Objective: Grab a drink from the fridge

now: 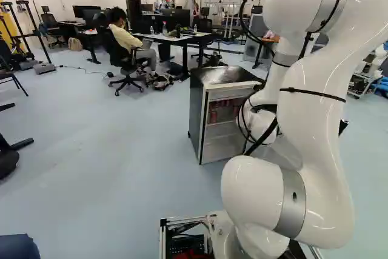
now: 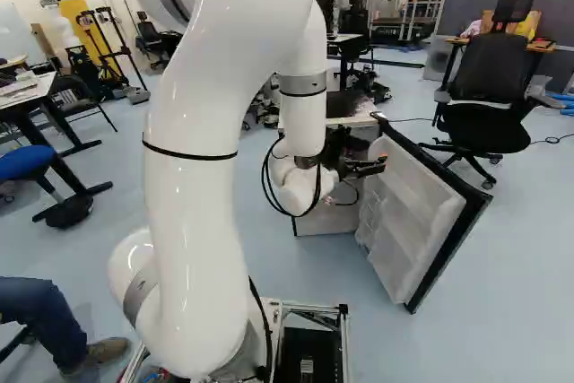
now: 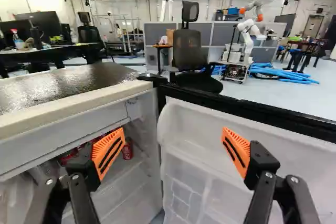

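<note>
A black office chair [image 3: 188,48] stands before grey partitions [image 3: 205,34], near blue tubes [image 3: 294,75] on the floor [image 3: 257,92].

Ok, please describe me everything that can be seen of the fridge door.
The fridge door stands swung wide open, joined to the cabinet along one side. Its rim is black and its inner face white, looking like moulded plastic, with ledges and shallow compartments. In the wrist view, one finger of the open gripper overlaps it; whether they touch, I cannot tell.
</note>
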{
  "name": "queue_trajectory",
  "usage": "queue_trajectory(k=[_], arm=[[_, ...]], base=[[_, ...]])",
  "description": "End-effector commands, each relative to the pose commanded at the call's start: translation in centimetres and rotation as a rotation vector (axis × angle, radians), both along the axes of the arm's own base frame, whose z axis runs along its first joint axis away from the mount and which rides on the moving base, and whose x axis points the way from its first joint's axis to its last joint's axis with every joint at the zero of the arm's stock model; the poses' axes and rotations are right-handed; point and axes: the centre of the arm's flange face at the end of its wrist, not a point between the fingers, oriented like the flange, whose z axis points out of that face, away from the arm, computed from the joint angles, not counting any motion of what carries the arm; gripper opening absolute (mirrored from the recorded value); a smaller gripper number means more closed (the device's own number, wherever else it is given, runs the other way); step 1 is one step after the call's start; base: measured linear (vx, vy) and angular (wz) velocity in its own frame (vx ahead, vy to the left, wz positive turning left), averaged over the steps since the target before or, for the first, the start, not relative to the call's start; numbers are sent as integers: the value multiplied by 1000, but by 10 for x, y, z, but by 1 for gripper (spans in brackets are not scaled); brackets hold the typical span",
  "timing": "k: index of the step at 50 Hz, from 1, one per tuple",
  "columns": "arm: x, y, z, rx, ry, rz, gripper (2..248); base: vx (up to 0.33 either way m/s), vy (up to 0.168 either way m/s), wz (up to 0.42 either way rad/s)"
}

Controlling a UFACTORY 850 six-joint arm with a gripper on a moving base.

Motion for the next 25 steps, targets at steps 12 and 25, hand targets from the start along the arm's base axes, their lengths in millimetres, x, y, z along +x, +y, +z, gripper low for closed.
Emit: queue_trajectory(k=[12,25], arm=[[4,-2,-1,-1,-2,101,247],[7,4,-6,12,19,224,247]], base=[[0,0,0],[0,0,0]])
